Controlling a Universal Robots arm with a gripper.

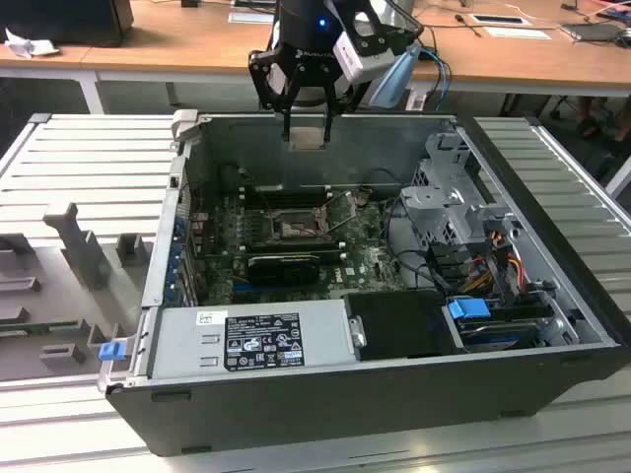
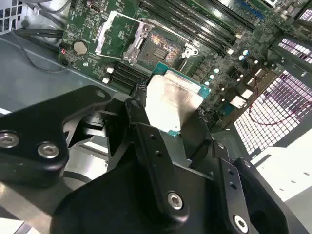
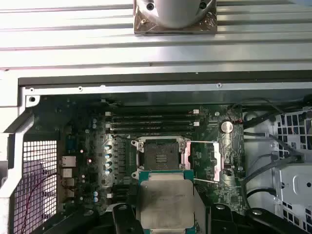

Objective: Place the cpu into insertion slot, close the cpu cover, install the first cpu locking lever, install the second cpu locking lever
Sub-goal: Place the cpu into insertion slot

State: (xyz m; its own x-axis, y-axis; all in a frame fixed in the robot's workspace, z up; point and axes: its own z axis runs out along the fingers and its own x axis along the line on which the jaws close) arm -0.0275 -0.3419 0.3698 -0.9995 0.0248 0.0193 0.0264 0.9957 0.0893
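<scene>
My gripper (image 1: 308, 126) hangs over the back wall of the open computer case (image 1: 158, 296), shut on the cpu (image 1: 308, 136). The cpu (image 2: 170, 100) is a silvery square chip with a green edge, pinched between black fingers (image 2: 141, 122). In the first wrist view the cpu (image 3: 165, 202) sits just short of the insertion slot (image 3: 160, 155), well above the board. The insertion slot (image 2: 158, 48) lies bare with its dark centre showing, also seen as the insertion slot (image 1: 294, 230). The cpu cover (image 3: 217, 165) is swung open to one side of the slot, and the cpu cover (image 2: 114, 31) shows its square window.
Long memory slots (image 3: 153, 122) run beside the socket. A black expansion card (image 1: 281, 264) and the grey power supply (image 1: 251, 340) lie nearer the case front. A drive cage (image 1: 454, 207) with cables fills the exterior view's right. Grey fixtures (image 1: 69, 286) stand left of the case.
</scene>
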